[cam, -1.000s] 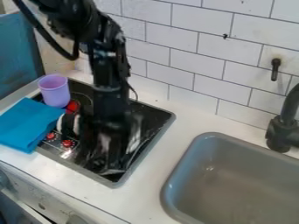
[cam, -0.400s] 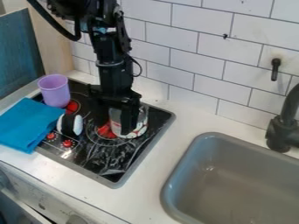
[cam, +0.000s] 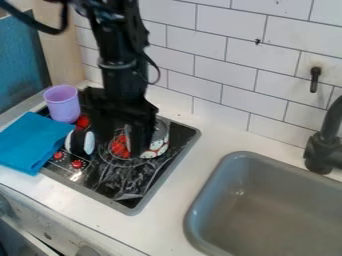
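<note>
Wall of white subway tile rose behind the cooktop; white counter surrounded the cooktop. Grey sink right of the cooktop, black faucet at the sink's far side. Black arm hung over the back of the cooktop.

Gripper was low over the cooktop's middle, jaws apart, one finger in front of the tin's near-left side. Nothing seen clamped; contact with the tin could not be told. Blue cloth, folded, overlapped the cooktop's left edge. Lilac plastic cup upright at the cooktop's back-left corner.

Patterned tin, grey-walled with red-and-white decoration low down, stood on the cooktop toward its back right. Judged light if empty, stiff, smooth enough to slip under a loose pinch; thin wall might dent, unlikely to break. Best hold: squarely across both sides at mid-height, or one finger inside the rim if the top was open. Black-and-white rounded object on the cooktop's left, kind unclear. Smallest: red knobs at the cooktop's front left.
</note>
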`<action>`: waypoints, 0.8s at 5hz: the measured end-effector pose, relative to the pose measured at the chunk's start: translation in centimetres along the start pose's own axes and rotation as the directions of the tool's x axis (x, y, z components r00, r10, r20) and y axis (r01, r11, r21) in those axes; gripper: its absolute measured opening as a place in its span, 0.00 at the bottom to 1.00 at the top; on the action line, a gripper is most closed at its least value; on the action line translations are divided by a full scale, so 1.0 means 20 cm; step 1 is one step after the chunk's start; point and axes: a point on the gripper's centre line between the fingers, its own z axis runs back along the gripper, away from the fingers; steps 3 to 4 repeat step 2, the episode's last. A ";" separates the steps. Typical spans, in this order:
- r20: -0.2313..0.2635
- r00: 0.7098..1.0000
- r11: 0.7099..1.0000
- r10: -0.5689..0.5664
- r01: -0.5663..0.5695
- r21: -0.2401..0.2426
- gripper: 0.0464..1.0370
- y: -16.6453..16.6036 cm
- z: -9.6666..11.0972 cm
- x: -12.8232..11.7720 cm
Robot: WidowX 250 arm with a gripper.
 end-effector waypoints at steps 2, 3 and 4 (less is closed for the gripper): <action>0.015 1.000 0.999 -0.001 0.001 0.044 0.96 0.07 0.22 -0.28; 0.015 1.000 0.999 -0.001 0.001 0.044 0.96 0.07 0.22 -0.28; 0.015 1.000 0.999 -0.001 0.001 0.044 0.96 0.07 0.22 -0.28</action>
